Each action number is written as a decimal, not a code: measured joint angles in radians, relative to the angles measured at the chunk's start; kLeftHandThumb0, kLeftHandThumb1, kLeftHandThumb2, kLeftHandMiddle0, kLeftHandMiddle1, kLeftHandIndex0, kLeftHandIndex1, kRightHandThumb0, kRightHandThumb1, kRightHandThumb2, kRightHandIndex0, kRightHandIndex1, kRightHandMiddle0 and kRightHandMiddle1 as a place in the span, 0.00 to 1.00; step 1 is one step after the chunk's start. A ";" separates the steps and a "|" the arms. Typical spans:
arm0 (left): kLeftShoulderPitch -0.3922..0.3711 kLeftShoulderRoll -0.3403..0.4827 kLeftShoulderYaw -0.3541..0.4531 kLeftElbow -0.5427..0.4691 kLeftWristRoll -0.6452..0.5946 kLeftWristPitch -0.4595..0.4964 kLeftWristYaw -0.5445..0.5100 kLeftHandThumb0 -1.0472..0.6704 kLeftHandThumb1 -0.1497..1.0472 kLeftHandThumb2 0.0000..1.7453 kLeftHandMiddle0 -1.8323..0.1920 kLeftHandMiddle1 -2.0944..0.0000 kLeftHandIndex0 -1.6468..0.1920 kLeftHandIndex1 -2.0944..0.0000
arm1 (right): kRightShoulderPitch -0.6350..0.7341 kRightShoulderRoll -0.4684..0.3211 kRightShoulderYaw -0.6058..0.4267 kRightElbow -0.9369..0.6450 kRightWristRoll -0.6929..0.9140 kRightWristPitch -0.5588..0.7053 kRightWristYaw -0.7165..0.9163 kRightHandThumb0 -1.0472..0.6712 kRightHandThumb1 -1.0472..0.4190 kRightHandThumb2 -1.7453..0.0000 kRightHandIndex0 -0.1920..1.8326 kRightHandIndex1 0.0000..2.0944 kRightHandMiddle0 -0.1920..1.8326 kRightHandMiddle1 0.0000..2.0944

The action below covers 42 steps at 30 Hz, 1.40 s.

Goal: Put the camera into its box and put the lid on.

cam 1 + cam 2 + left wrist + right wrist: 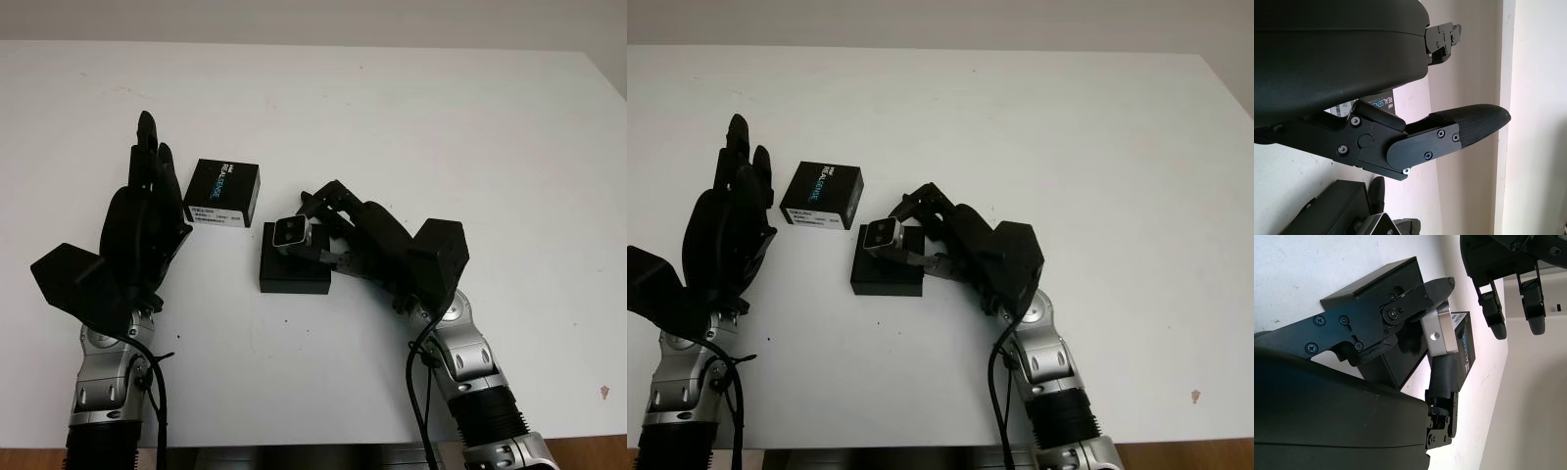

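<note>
White counter point(411, 127) carries two black boxes near its middle. The nearer one is the open box point(294, 274), a low black tray standing just in front of the right hand point(328, 230). That hand has its fingers closed around the camera point(290, 232), a small silver block with a dark lens face, and holds it over the back edge of the box, tilted, its lens face turned toward the robot. In the right wrist view the camera point(1442, 330) is pinched between one finger point(1420, 296) on one side and another on the opposite side, with the box point(1381, 279) directly behind it; whether the camera touches the box cannot be told. The lid point(222, 193), black with a white label along its near edge and light lettering on top, lies flat on the counter just beyond and to the left of the box, apart from it. The left hand point(137, 230) is open and holds nothing, raised upright at the left of the counter, with its fingertips point(147, 127) pointing away from the robot and the lid just beside it on its right.
</note>
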 measured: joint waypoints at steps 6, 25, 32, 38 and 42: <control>0.000 0.000 0.000 0.000 0.000 -0.001 0.002 0.17 1.00 0.41 1.00 1.00 1.00 1.00 | -0.002 -0.001 0.003 0.000 -0.017 0.000 -0.001 0.36 0.00 0.95 0.15 0.02 0.15 0.96; 0.000 0.000 0.001 0.000 -0.001 -0.001 -0.005 0.16 1.00 0.41 1.00 1.00 1.00 1.00 | -0.033 -0.024 0.030 0.066 -0.086 -0.085 0.010 0.36 0.01 0.97 0.16 0.02 0.17 0.96; 0.000 0.000 0.001 0.000 0.000 -0.001 -0.004 0.16 1.00 0.41 1.00 1.00 1.00 1.00 | -0.036 -0.027 0.030 0.078 -0.087 -0.099 0.015 0.35 0.01 0.97 0.16 0.02 0.17 0.96; 0.000 0.000 0.001 0.000 -0.001 -0.002 -0.003 0.17 1.00 0.41 1.00 1.00 1.00 1.00 | -0.039 -0.034 0.033 0.078 -0.110 -0.104 0.015 0.35 0.00 0.96 0.16 0.02 0.17 0.97; 0.000 0.000 0.002 0.000 -0.002 -0.002 -0.003 0.17 1.00 0.41 1.00 1.00 1.00 1.00 | -0.041 -0.073 0.061 0.083 -0.168 -0.148 0.020 0.33 0.01 0.96 0.13 0.01 0.09 0.83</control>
